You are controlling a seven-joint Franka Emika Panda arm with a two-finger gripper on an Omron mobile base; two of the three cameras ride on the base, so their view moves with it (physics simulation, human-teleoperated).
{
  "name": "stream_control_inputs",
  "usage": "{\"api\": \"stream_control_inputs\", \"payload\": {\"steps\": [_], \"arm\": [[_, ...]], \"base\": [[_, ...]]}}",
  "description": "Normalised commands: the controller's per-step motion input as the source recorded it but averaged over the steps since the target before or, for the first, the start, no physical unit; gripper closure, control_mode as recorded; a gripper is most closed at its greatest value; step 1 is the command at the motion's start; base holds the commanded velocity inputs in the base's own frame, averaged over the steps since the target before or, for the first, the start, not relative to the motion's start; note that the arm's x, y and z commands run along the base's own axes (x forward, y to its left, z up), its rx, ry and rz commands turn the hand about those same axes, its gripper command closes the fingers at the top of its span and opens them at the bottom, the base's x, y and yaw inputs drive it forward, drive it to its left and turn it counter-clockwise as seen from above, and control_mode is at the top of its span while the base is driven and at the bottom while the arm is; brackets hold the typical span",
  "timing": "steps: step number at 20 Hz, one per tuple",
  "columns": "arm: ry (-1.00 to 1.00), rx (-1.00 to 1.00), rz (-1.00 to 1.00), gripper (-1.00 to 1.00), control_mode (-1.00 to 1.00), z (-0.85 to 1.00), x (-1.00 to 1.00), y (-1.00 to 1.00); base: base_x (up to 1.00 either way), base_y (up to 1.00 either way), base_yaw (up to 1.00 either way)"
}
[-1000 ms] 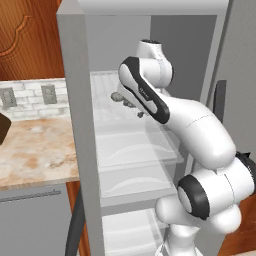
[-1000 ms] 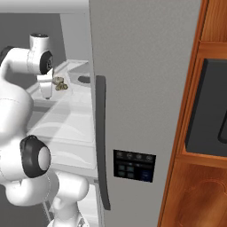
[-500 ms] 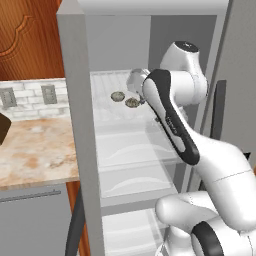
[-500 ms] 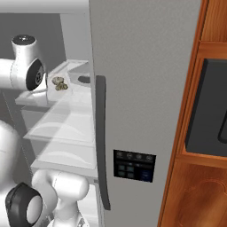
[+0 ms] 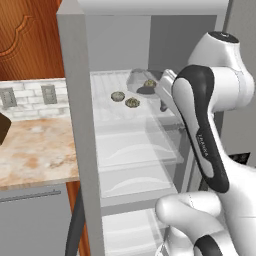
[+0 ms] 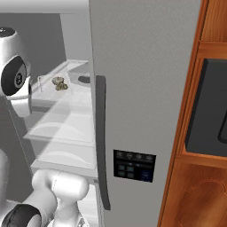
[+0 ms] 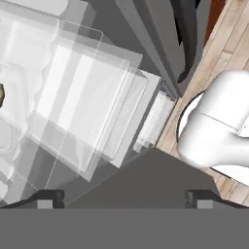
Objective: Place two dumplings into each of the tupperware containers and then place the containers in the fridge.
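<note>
Inside the open fridge (image 5: 75, 150), dumplings (image 5: 125, 99) sit on the top translucent shelf (image 6: 66, 99) (containers hard to make out); task apparently near done. The gripper (image 7: 124, 197) holds nothing, fingers wide.

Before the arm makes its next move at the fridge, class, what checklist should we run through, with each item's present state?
1. Fridge open, shelves reachable: ok.
2. Two dumplings lie side by side on the top shelf: ok.
3. A container sits under that pair: cannot tell.
4. Grey container behind them holds two dumplings: cannot tell, one shows.
5. Gripper open with nothing between its fingertips: ok.
</note>
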Motion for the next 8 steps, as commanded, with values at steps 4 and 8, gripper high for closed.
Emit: {"api": "stream_control_inputs", "payload": {"steps": [4, 8], "arm": [[0.11, 0.0, -0.23, -1.0, -1.0, -0.03, -0.89, -0.39], [0.06, 0.0, -0.17, -1.0, -1.0, -0.43, -0.77, -0.26]], "base": [[0.0, 0.0, 0.0], [0.0, 0.0, 0.0]]}}
